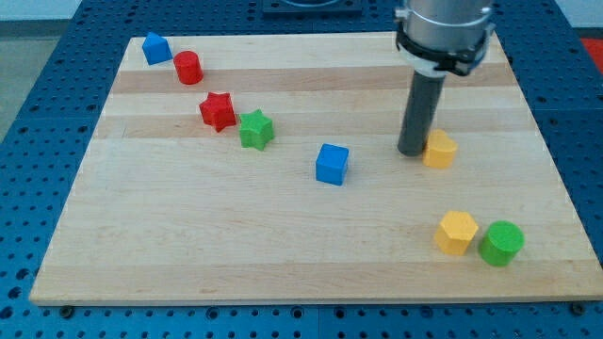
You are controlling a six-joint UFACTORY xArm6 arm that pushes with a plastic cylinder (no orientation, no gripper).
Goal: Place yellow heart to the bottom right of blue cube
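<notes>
The blue cube (332,164) sits near the middle of the wooden board (188,245). The yellow heart (440,149) lies to the cube's right and slightly higher in the view. My tip (412,151) rests on the board right against the heart's left side, between the heart and the cube. The rod partly hides the heart's left edge.
A yellow hexagon block (457,232) and a green cylinder (501,243) sit together at the view's bottom right. A red star (218,111) and a green star (255,129) lie left of centre. A red cylinder (188,68) and a blue block (155,48) sit at the top left.
</notes>
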